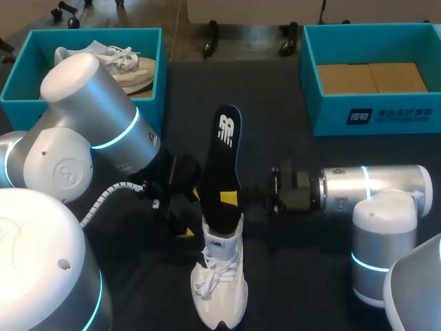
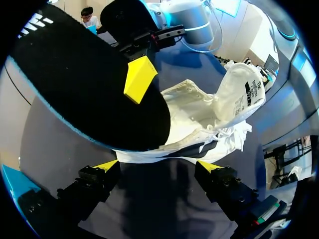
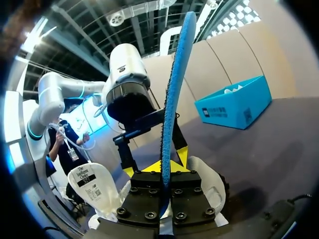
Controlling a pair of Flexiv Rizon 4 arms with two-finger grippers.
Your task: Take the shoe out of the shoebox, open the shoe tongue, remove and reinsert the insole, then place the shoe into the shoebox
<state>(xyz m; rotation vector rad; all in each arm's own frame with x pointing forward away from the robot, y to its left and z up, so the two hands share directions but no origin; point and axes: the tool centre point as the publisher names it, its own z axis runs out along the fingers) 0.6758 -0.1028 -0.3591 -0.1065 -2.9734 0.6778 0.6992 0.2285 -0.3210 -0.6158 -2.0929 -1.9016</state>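
**Shoe (image 1: pixel 219 293) on the counter, insole standing straight up out of it**

One white shoe sits out on the dark counter (image 1: pixel 296 262), toe toward the robot and laces (image 1: pixel 215 279) loose. And look at that insole (image 1: pixel 224 155): one long black tongue-shaped slab, planted in the shoe's opening and rising upright. Seen edge-on from the right wrist, it shows a rough blue foam rim.

Two arms are in play. The right end effector (image 3: pixel 168 163) comes in from the side and pinches the insole low down, a yellow tip flat on each face. It is clamped tight on it. The left end effector (image 2: pixel 158 167) sits just beside the heel, its fingers spread wide with nothing between them and the shoe just ahead of its tips. The padded white tongue (image 2: pixel 239 87) is folded forward, away from the opening.

Two teal shoeboxes stand at the far side of the counter, well apart. The left shoebox (image 1: pixel 160 69) holds a second white shoe (image 1: pixel 127 65), lying on its side. The right shoebox (image 1: pixel 372 114) shows a plain brown cardboard floor.
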